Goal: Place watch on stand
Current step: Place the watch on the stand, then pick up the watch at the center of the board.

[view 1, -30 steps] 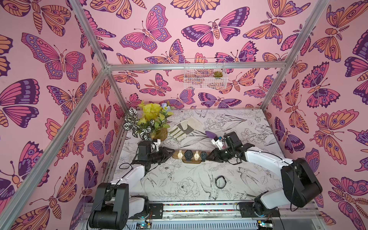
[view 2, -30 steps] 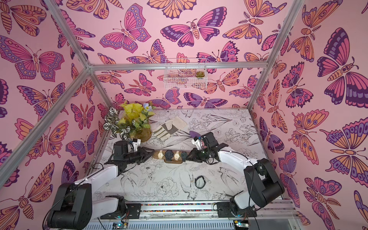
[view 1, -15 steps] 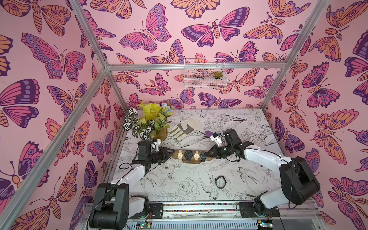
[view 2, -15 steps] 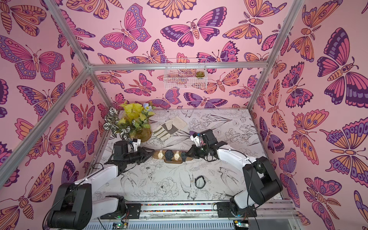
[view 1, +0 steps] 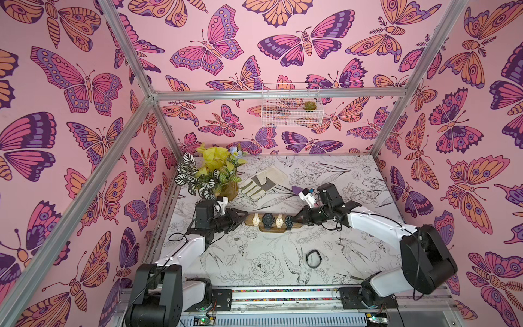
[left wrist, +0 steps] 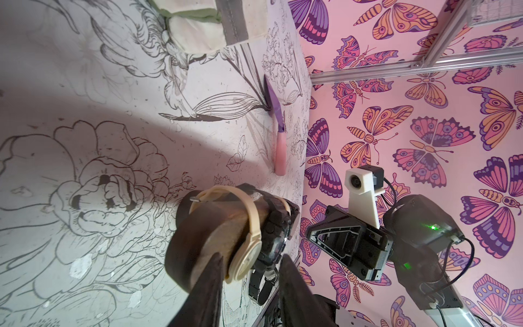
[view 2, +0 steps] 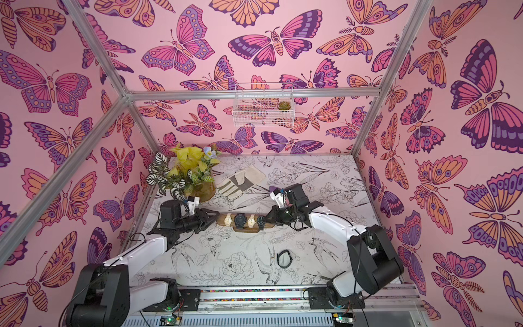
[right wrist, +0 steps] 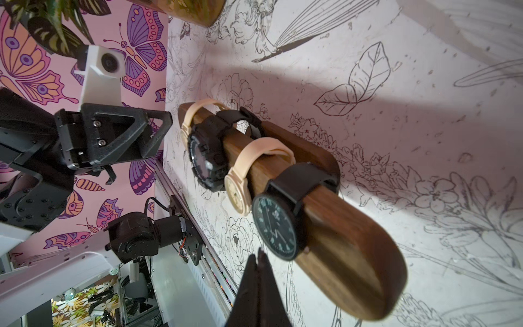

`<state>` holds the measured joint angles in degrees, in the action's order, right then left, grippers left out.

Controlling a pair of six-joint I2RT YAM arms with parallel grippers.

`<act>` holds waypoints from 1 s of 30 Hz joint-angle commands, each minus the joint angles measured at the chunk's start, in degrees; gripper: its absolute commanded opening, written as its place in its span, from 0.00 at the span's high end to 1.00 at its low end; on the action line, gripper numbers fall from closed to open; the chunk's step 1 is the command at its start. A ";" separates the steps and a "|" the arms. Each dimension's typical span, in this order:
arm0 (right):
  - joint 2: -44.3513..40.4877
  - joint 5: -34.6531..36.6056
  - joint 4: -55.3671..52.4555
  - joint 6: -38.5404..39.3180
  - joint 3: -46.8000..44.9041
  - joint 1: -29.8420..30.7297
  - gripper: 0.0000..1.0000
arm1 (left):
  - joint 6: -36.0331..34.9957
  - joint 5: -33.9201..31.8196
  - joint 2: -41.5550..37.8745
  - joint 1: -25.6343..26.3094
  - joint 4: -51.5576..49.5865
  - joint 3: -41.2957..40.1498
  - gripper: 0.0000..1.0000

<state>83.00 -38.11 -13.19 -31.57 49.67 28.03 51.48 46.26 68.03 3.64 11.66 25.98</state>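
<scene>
Stand [view 1: 272, 230] sitting mid-table, with a gripper hovering at each end.
The bar is carrying four strapped-on watches in a row: a beige watch [view 1: 256, 219], a chunky black watch [view 1: 267, 220], a second beige watch [view 1: 279, 220] and a dark-dial watch [right wrist: 274, 226] nearest the right end. The right gripper [right wrist: 259, 262] is pointing at that end, just beside the dark-dial watch, its fingers pressing together on nothing. The left gripper [view 1: 242, 218] is facing the opposite end with its fingers standing apart (whether they are touching the wood cannot be told). A loose black watch [view 1: 312, 258] is lying flat on the table [view 1: 254, 269], well apart from the stand, on the side nearer the robot.
</scene>
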 commanded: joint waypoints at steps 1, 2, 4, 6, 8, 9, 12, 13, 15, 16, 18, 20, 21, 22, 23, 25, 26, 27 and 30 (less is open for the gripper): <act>-3.91 5.12 -8.35 3.29 -0.99 0.44 0.96 | -2.26 -0.94 -4.67 0.04 -3.59 -0.38 0.64; -5.17 6.31 -9.73 3.57 -1.57 0.44 0.96 | -3.71 -2.05 -6.66 0.45 -6.69 0.27 0.64; -8.18 8.76 -10.94 3.28 -3.12 0.38 0.97 | -6.22 -4.71 -10.67 1.81 -12.30 1.46 0.64; -12.06 10.49 -9.84 1.79 -5.62 0.33 0.97 | -8.26 -7.47 -14.70 3.71 -17.23 2.59 0.64; -15.55 12.82 -9.79 0.38 -7.44 0.10 0.97 | -10.46 -10.51 -18.57 6.71 -22.06 3.82 0.63; -16.64 14.33 -10.31 -0.33 -7.87 0.03 0.97 | -11.20 -12.01 -20.06 8.33 -23.90 4.32 0.63; -19.35 21.14 -14.85 -2.85 -8.26 -1.36 0.97 | -12.61 -18.23 -22.52 15.83 -28.06 5.58 0.60; -20.36 22.81 -15.48 -3.90 -8.87 -2.51 0.97 | -12.72 -20.20 -22.38 19.07 -28.88 6.03 0.59; -22.13 22.79 -15.53 -5.77 -10.63 -5.65 0.97 | -12.88 -23.22 -20.99 25.12 -29.28 6.90 0.57; -22.97 21.51 -14.80 -6.73 -11.97 -7.37 0.97 | -13.05 -25.10 -19.81 28.28 -29.60 7.59 0.56; -23.71 20.66 -13.97 -8.33 -14.13 -9.31 0.96 | -13.84 -28.96 -17.04 34.02 -30.29 9.25 0.53; -23.70 20.51 -14.41 -8.59 -15.38 -10.10 0.95 | -14.68 -33.23 -13.19 40.04 -31.61 11.97 0.50; -23.47 20.62 -15.07 -8.55 -15.58 -10.24 0.95 | -14.91 -34.77 -11.42 42.55 -32.01 13.21 0.49; -23.18 20.82 -15.80 -8.38 -15.73 -10.32 0.95 | -15.32 -36.47 -9.15 45.52 -32.31 14.91 0.48; -22.83 20.95 -16.21 -8.29 -15.78 -10.41 0.95 | -15.72 -37.91 -6.82 48.32 -32.53 16.78 0.46; -22.13 20.68 -16.73 -8.33 -16.00 -10.86 0.95 | -16.75 -39.75 -2.09 52.89 -33.08 20.50 0.43; -21.86 20.29 -16.69 -8.33 -16.09 -11.18 0.95 | -17.45 -40.21 0.57 55.11 -33.43 22.59 0.42; -21.71 19.99 -16.69 -8.33 -16.05 -11.38 0.95 | -18.22 -40.75 2.82 56.82 -33.84 24.44 0.43; -21.95 19.46 -16.69 -8.16 -16.46 -11.85 0.95 | -20.93 -42.93 11.54 61.53 -36.93 30.77 0.45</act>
<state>61.08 -18.26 -28.34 -39.22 33.41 16.75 34.39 7.86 75.09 62.33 -20.84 53.52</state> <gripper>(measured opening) 0.049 0.554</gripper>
